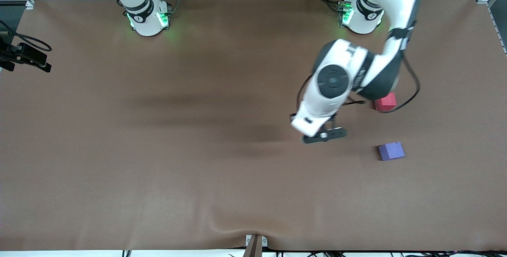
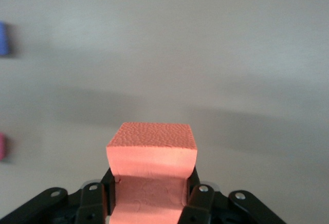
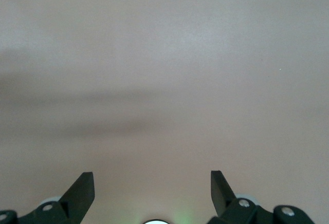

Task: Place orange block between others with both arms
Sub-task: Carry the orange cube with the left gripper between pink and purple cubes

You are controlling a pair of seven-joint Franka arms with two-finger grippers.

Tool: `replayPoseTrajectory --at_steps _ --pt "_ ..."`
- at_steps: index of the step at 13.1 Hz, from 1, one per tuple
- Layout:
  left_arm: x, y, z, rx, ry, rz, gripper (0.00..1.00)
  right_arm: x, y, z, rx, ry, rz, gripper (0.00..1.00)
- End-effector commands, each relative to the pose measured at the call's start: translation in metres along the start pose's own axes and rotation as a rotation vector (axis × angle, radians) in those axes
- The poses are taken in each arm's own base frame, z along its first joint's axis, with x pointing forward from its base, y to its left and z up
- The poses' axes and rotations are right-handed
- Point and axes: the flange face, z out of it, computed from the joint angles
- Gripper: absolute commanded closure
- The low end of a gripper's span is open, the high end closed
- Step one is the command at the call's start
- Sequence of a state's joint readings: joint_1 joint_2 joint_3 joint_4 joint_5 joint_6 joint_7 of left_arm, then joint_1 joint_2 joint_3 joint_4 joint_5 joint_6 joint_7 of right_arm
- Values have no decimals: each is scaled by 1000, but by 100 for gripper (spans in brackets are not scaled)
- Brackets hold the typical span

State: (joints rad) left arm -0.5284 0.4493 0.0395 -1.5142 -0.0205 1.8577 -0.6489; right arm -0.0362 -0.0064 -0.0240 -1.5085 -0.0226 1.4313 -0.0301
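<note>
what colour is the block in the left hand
Orange; the block shows best in the left wrist view, clamped in the left hand.

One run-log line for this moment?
left end effector: shut on small orange foam cube | right end effector: open, waiting

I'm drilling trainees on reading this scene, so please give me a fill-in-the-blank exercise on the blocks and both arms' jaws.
1. The left gripper has its jaws shut on the small matte foam cube coloured ____.
2. The right gripper has its jaws ____, with nothing between them.
3. Of the two cubes lying on the brown table, the one nearer the front camera is the ____ one, not the red-pink foam cube.

Missing words: orange; open; purple-blue
</note>
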Motion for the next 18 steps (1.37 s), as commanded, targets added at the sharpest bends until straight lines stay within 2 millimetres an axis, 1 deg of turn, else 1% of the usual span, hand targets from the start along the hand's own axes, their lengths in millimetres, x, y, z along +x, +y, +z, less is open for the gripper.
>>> replayPoseTrajectory --at_steps 1,2,3,4,5,6,7,8,9,10,11,13,14,15,16,17,18 --pt "-6 -105 6 3 -41 51 100 -3 -11 -6 -7 -4 -1 0" --pt "-1 -135 10 1 -49 58 100 -5 -15 -6 -6 -14 -7 0" --pt "6 -160 17 26 -46 78 100 -20 -31 -15 -10 -33 -1 0" --pt "12 -188 17 67 -15 95 100 -30 -38 -17 -12 -62 16 0" --pt "22 -222 22 60 2 74 100 -35 -50 -15 -19 -95 -1 0" --pt "24 -241 34 52 2 82 100 -36 -56 -15 -23 -99 -11 0" --pt "22 -249 49 45 12 86 100 -37 -66 -18 -26 -91 -21 0" --pt "21 -266 70 40 22 77 100 -37 -75 -19 -37 -83 -12 0" --pt "21 -278 83 30 54 96 100 -38 -77 -21 -34 -79 -8 0" --pt "26 -297 92 23 73 103 100 -37 -77 -21 -37 -74 -7 0" --pt "30 -310 100 21 73 110 100 -35 -74 -21 -32 -68 -1 0" --pt "32 -313 118 15 96 130 100 -30 -69 -18 -32 -57 9 0" --pt "34 -321 126 8 106 115 100 -29 -69 -18 -36 -54 10 0" --pt "36 -324 135 3 107 105 100 -27 -66 -19 -33 -50 14 0" --pt "38 -323 143 0 110 106 100 -26 -63 -21 -31 -38 19 0" --pt "40 -328 152 -1 109 99 100 -27 -57 -23 -29 -35 24 0" --pt "41 -327 162 -4 115 101 100 -29 -58 -25 -24 -31 24 0"
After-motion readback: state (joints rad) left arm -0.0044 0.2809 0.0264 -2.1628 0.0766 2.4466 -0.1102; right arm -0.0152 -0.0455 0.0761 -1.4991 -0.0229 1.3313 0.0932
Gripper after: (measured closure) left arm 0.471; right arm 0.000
